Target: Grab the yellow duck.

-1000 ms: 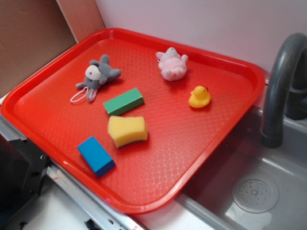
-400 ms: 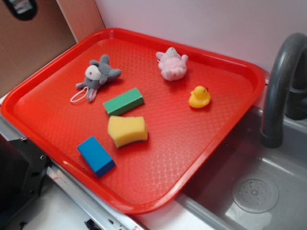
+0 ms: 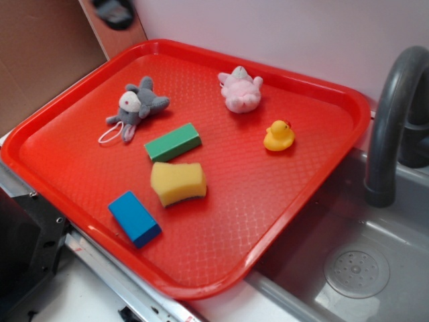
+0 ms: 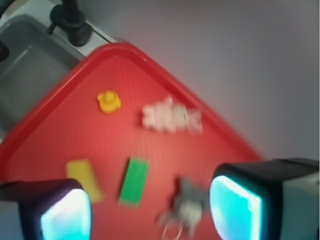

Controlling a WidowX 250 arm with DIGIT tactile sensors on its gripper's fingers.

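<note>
At the upper left corner of the exterior view, only a blurred dark bit of the gripper (image 3: 114, 11), high over the tray's far edge. In the wrist view, same gripper (image 4: 150, 210) with fingers (image 4: 235, 205) spread wide apart, empty between, touching nothing, well above the toys.

On the red tray (image 3: 268, 221): one yellow duck (image 3: 279, 136), upright, alone near the right side, just short of the sink-side rim, apart from everything else. One pink plush (image 3: 240, 89) behind and left of it. One grey plush (image 3: 137, 105) toward the far left. One green block (image 3: 173, 142) near the middle, one yellow sponge (image 3: 177, 182) just in front of it, not touching. One blue block (image 3: 134, 219) close to the near rim. Beside the tray, one grey sink (image 3: 375, 261) with one dark faucet (image 3: 389, 114).

Compared with a moment ago: dark gripper blur shifted rightward along the top edge; a second ago, not in view at all. Toys and blocks unmoved.
</note>
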